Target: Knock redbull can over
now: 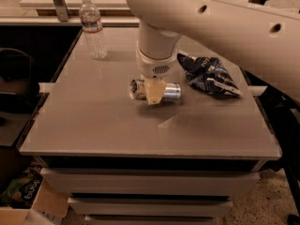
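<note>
The redbull can point(172, 92) is held on its side near the middle of the grey table point(93, 121), with one silver end pointing left and the other right. My gripper point(153, 93) hangs straight down from the white arm point(211, 18) and sits right over the middle of the can, covering that part. The gripper holds the can.
A clear water bottle point(93, 28) with a white cap stands at the table's back left. A dark blue and white snack bag point(209, 74) lies just right of the can. A cardboard box point(33, 205) sits on the floor at lower left.
</note>
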You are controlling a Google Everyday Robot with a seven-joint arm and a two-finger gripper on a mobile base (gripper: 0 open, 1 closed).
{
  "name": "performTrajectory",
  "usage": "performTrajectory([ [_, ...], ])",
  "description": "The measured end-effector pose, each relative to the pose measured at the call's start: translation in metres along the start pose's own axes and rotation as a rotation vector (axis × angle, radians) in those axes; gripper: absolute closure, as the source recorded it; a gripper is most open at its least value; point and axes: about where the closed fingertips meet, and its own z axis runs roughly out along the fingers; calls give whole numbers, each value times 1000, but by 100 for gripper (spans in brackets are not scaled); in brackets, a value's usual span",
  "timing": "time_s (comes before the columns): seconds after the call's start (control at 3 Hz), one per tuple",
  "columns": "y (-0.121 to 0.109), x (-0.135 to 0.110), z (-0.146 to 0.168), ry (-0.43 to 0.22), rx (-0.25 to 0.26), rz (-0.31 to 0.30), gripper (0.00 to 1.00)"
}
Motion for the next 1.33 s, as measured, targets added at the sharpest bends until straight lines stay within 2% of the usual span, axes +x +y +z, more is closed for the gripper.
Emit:
performTrajectory([
  [0.67, 6, -11, 11, -38, -49, -52, 100],
  [1.0, 7, -14, 14, -56, -71, -56, 83],
  [1.33, 7, -16, 17, -66, -86, -54, 60],
])
